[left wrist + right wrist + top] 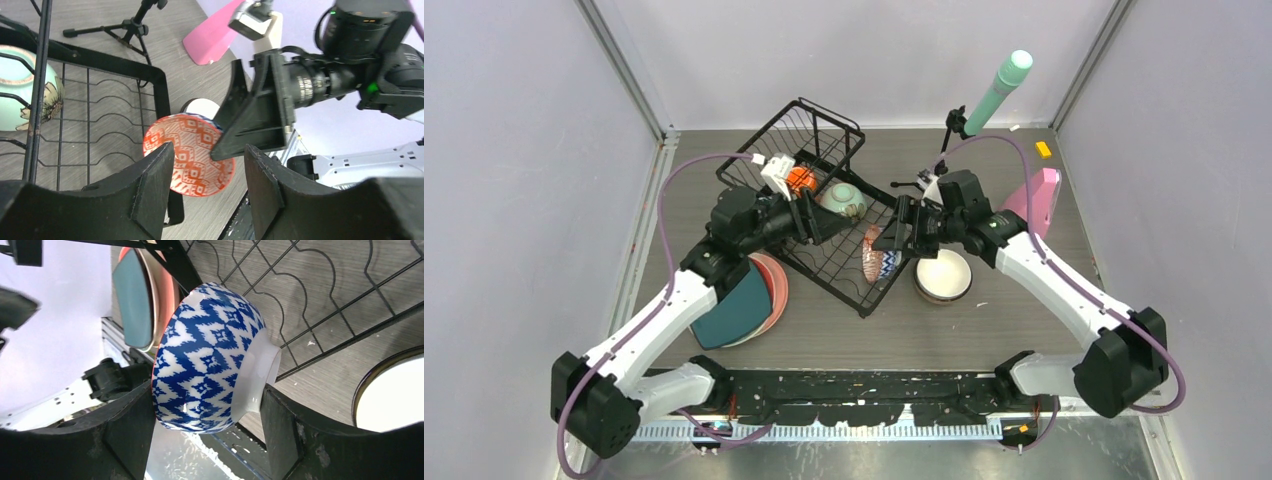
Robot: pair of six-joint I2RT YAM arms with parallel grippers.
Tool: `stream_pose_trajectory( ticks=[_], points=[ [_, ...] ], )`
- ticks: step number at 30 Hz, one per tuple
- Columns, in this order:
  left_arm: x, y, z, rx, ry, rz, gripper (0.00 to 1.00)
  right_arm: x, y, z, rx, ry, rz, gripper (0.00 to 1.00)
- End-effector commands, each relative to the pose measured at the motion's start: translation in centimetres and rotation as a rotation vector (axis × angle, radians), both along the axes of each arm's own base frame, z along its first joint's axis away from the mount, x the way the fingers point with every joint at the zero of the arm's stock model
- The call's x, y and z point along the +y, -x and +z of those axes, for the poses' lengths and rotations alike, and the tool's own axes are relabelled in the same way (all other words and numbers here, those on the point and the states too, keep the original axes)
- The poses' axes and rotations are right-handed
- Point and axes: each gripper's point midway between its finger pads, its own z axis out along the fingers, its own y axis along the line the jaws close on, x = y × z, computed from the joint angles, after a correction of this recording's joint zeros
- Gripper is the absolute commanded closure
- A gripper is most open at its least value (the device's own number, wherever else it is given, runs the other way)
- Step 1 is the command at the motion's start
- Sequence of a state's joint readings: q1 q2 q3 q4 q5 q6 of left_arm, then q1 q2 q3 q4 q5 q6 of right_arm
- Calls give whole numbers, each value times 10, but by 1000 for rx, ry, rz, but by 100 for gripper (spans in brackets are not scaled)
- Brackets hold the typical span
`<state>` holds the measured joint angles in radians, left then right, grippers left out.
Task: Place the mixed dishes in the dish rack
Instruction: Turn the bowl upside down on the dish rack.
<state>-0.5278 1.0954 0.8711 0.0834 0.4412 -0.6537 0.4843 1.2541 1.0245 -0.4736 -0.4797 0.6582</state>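
Note:
The black wire dish rack (pixel 824 262) lies at mid-table. My right gripper (pixel 902 238) is shut on the blue-patterned bowl (pixel 205 360), rim against one finger and foot against the other. It holds the bowl on its side at the rack's right edge (pixel 876 255). The bowl's red-patterned inside faces the left wrist camera (pixel 187 160). My left gripper (pixel 832 226) is open and empty over the rack, its fingers (pixel 150 190) apart, facing the bowl. A mint bowl (pixel 844 200) and an orange mug (pixel 801 180) are in the rack.
A white bowl with a tan rim (pixel 944 275) stands right of the rack. Stacked teal and pink plates (pixel 744 300) lie left of it, under my left arm. A mint cylinder on a tripod (pixel 999 90) and a pink wedge (pixel 1039 200) are at the back right.

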Motion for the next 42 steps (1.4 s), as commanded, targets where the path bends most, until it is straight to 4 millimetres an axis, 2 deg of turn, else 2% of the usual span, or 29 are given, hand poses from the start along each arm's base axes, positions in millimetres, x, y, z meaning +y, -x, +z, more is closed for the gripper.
stream_pose_trajectory(
  ticks=[1,7,8,9,10,11,14,15,25,35,42],
  points=[
    [9,12,33,-90,31,-2,43,7,-16,16,-129,90,16,67],
    [24,28,32,-119,34,31,32,13,-26,4,-198,273,7,67],
    [26,30,30,-118,38,40,30,15,-27,-3,-214,322,14,69],
    [29,31,30,-118,43,49,28,16,-27,-1,-224,345,22,70],
    [31,33,30,-121,46,57,26,17,-25,-10,-224,395,44,71],
    [34,35,29,-123,49,67,24,20,-29,-6,-242,415,43,71],
    [43,39,28,-130,41,101,18,22,-28,-21,-259,539,81,71],
    [46,41,26,-124,32,113,17,20,-33,-19,-281,575,62,71],
    [77,48,21,-145,-24,239,9,16,-49,-36,-350,854,59,71],
    [91,49,21,-161,-63,295,7,20,-63,-62,-335,976,40,66],
    [97,50,21,-174,-83,314,6,37,-61,-86,-279,957,50,59]
  ],
)
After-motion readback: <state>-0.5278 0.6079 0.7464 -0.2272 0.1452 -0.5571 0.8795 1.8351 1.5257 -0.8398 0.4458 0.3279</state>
